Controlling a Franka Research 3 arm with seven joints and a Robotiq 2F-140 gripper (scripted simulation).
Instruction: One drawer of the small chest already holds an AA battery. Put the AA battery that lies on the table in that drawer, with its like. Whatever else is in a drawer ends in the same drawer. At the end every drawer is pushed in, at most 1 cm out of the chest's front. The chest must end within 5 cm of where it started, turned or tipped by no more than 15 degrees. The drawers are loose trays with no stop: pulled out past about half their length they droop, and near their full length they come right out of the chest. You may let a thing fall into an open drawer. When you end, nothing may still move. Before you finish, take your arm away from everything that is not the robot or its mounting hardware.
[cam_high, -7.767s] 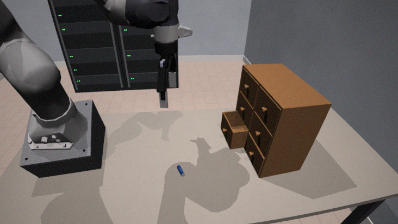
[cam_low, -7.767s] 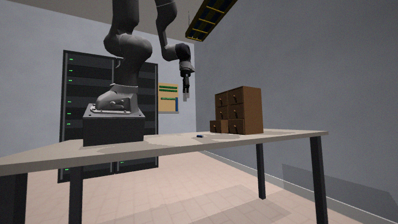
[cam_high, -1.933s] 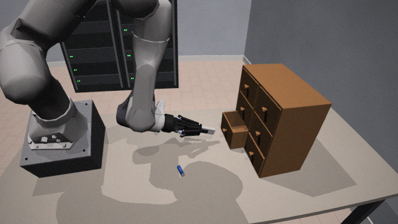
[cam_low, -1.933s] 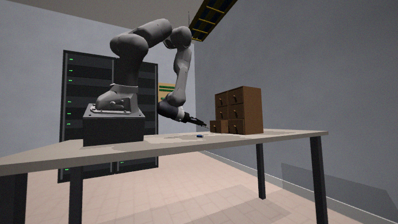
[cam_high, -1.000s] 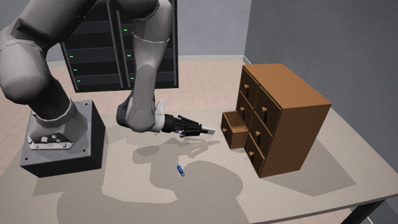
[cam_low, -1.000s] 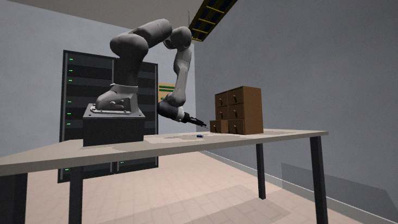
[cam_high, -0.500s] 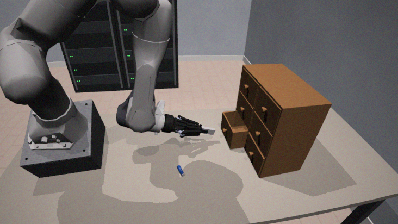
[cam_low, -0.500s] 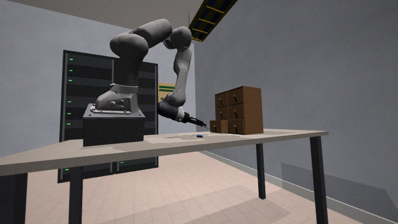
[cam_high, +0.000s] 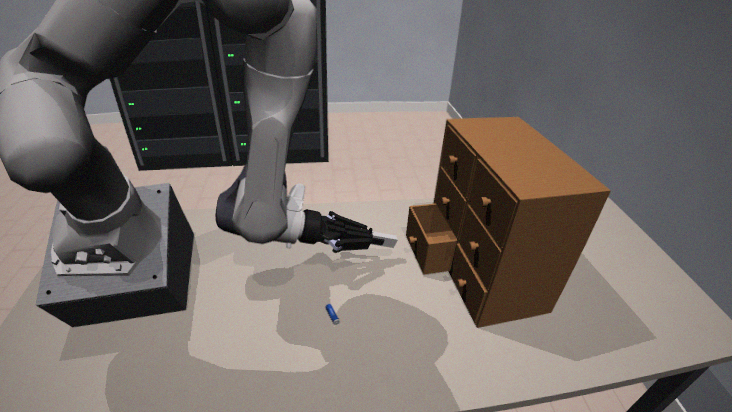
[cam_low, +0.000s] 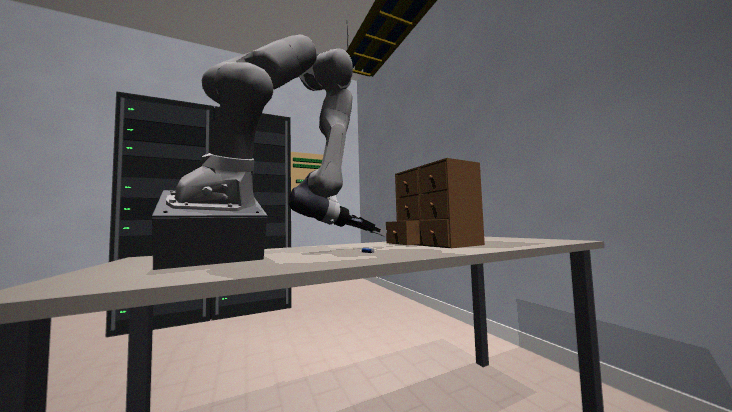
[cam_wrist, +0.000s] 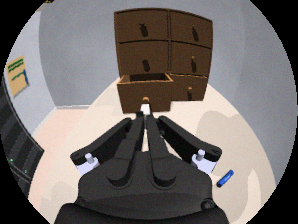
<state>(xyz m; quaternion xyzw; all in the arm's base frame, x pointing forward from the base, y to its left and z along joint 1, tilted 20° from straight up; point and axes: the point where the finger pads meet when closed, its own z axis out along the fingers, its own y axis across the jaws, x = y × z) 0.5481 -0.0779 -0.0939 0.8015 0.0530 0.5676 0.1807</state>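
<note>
Pincer (cam_high: 391, 240) (cam_low: 382, 234) (cam_wrist: 145, 110) fully closed, its 2 fingertips together with nothing between them, pointing at the front of the 1 pulled-out drawer (cam_high: 439, 257) (cam_low: 397, 232) (cam_wrist: 135, 96), the bottom one in the column farther from the top view's camera. The tips stand just short of that drawer's knob (cam_high: 412, 239) (cam_low: 394, 233) (cam_wrist: 145, 100); whether they touch it I cannot tell.

The AA battery (cam_high: 332, 313) (cam_low: 367, 250) (cam_wrist: 225, 178) lies on its side on the desk (cam_high: 245, 327) (cam_low: 327, 266) (cam_wrist: 255, 135), clear of the chest (cam_high: 537, 255) (cam_low: 465, 204) (cam_wrist: 166, 39). From the fingertips it is back toward the arm's base and off to the right side of the wrist view, and lower. Its long axis runs more across the pincer's pointing line than along it, slanting somewhat.

If the battery comes next, the 1 arm should draw back from the drawer, swing sideways, turn downward, open, and set its fingers on either side of the battery's long axis.
</note>
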